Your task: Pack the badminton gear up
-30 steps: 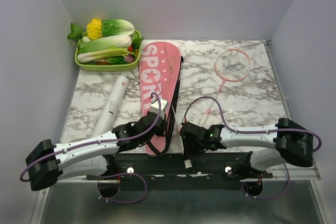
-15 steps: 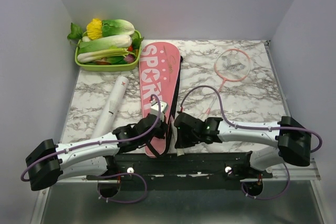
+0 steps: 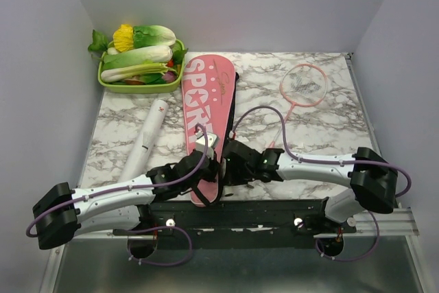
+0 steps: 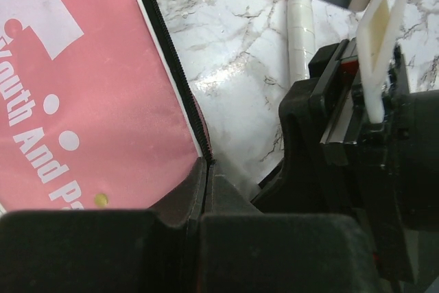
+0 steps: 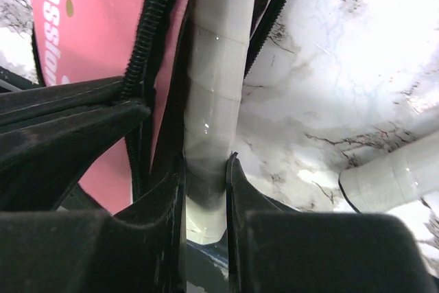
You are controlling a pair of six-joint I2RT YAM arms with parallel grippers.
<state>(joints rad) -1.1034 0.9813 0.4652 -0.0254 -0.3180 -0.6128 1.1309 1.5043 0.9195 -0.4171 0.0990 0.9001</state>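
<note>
We see left pincer (image 4: pixel 206 178) pinching the zipper edge of the pink racket cover (image 4: pixel 89 87); right pincer (image 5: pixel 206 173) pinches a white taped racket handle (image 5: pixel 218 66) at its opening.

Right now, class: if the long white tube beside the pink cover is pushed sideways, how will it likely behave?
The white tube lies on its side on the smooth marble table, so a sideways push would probably set it rolling. Long and slim, it is likely light for its length. Its plain, smooth wall might slip in a narrow pinch.
</note>
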